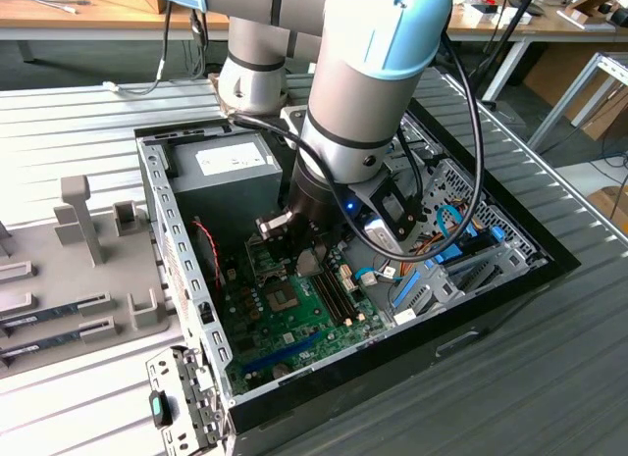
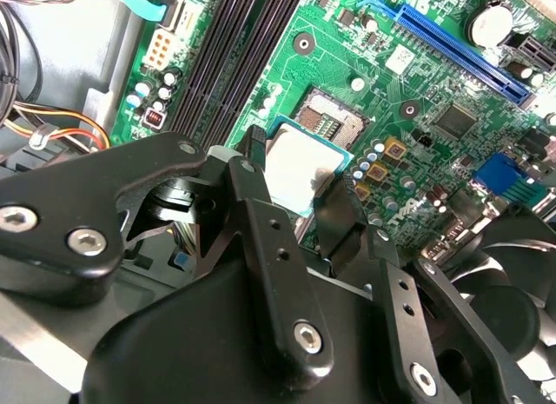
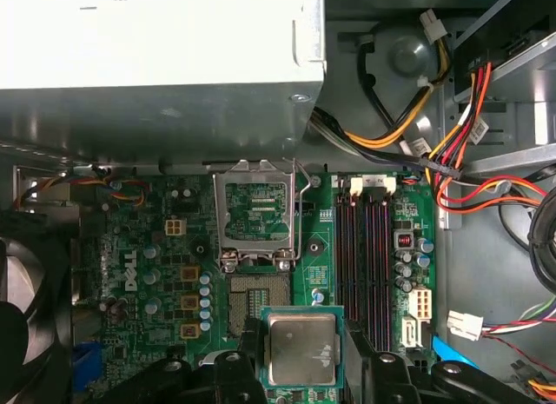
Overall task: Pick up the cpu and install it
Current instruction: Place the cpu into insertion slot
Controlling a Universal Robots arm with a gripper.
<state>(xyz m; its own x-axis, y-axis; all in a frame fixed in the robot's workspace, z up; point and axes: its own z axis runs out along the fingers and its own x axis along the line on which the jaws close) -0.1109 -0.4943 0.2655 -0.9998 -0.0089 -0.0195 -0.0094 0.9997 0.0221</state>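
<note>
The cpu (image 3: pixel 301 347), a small square chip with a silvery-grey top, is clamped between two black fingers (image 3: pixel 246 356). In both wrist views my gripper (image 2: pixel 300 185) is shut on the cpu (image 2: pixel 295 165) by its edges. The chip hangs level just above the green motherboard (image 3: pixel 148 248), beside the bare socket (image 3: pixel 259 291). The socket's metal lid (image 3: pixel 254 215) stands flipped open. In the exterior view my gripper (image 1: pixel 302 255) reaches down into the open computer case, just above the socket (image 1: pixel 283 299).
A grey power-supply box (image 1: pixel 231 167) sits at the back of the case. Black memory slots (image 3: pixel 365 265) run beside the socket, and coloured cables (image 3: pixel 452 143) lie past them. A black fan (image 3: pixel 26 300) borders the board. A grey tray with memory sticks (image 1: pixel 59 319) lies at the exterior view's left.
</note>
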